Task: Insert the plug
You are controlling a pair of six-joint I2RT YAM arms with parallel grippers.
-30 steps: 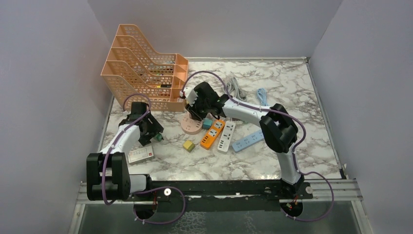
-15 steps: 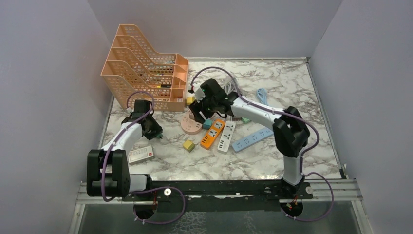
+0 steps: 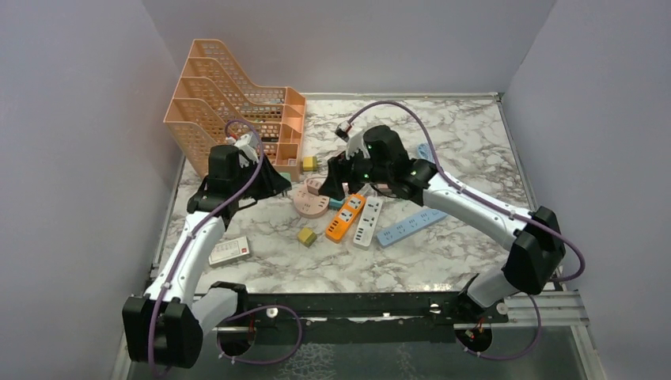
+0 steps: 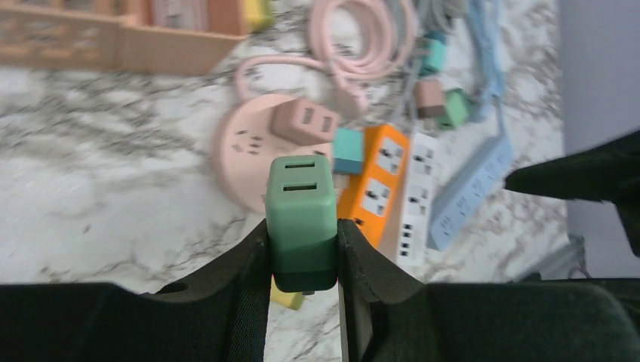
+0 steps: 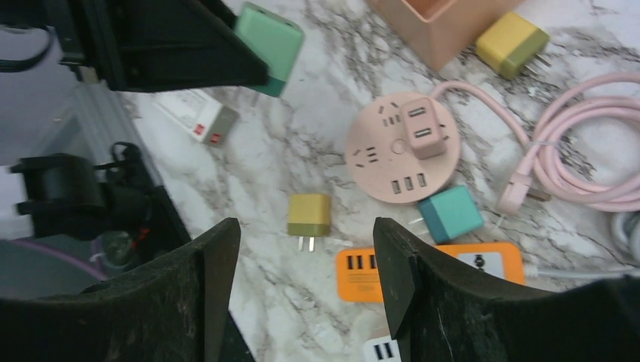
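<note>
1. green plug [image 4: 302, 219], pale on its upper half and darker below, sat pinched between the two fingers of the left tool [image 4: 302, 235], its two-slot face turned toward the wrist camera.
2. the left tool was clenched on that green plug, holding it off the marble counter [image 3: 467, 158], just in front of the peach file rack [image 3: 237, 111] and to the left of the round pink power strip [image 4: 241, 151].
3. the round pink power strip lay flat on the counter with a pink adapter [image 5: 421, 128] already seated in it; its pink cable [image 5: 589, 151] coiled off to the side.
4. the right tool [image 5: 303, 226] hung released, fingers spread wide with nothing between them, above the counter near the round strip.
5. under that tool's view lay a yellow plug [image 5: 308, 215] on its side, prongs showing, and a teal plug [image 5: 450, 213] touching the round strip's rim.
6. an orange power strip [image 3: 346, 218], a white power strip [image 3: 368, 222] and a blue power strip [image 3: 407, 226] lay side by side to the right of the round one.
7. a second yellow plug [image 5: 512, 44] rested just beside the file rack's corner.
8. a white adapter with red marks [image 3: 229, 250] lay nearer the arm bases on the left, well apart from the strips.
</note>
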